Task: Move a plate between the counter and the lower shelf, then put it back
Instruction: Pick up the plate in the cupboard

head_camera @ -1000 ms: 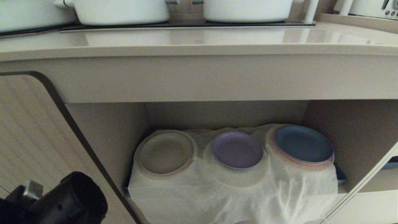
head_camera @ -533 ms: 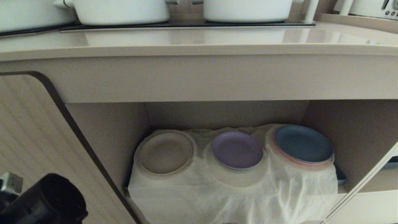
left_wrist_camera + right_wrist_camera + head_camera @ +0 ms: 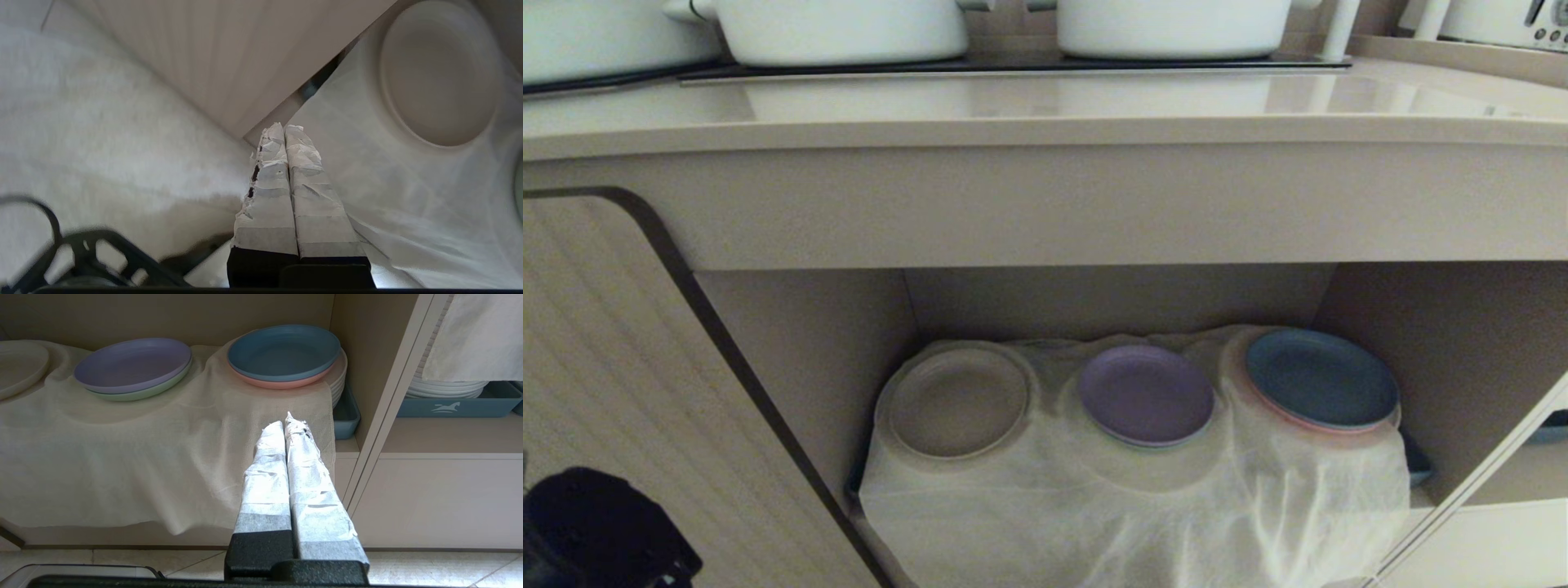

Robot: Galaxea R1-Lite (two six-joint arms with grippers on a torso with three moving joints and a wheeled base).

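Head view, and nearest to me my left arm is just a dark lump low down, in front of the ribbed cabinet door (image 3: 613,367), well short of the white cloth (image 3: 1094,506). My left gripper (image 3: 286,128) shows from its wrist camera: both taped fingers pressed flat together, nothing between them, the tips out in front of the cloth's near edge, where it meets the door's corner. My right gripper (image 3: 286,420) is the same story, fingers together and empty, hanging before the cloth's front drape, nearer its blue-plate end.

Now onto the cloth itself, covering the floor of the lower shelf (image 3: 833,343). The plate (image 3: 957,402) lies flat at the cloth's left end, cream and round, clear of both my grippers. Beside it at the middle of the cloth sits the purple plate (image 3: 1147,394), stacked on a green one. At the cloth's right end rests the blue plate (image 3: 1321,378) on a pink one, raised on a covered stack. Just past the cloth's right edge, a blue tray (image 3: 346,414) peeks out.

Above the cloth and further back runs the counter (image 3: 1045,106), with two white pots (image 3: 849,28) standing on its black hob panel (image 3: 1013,65).
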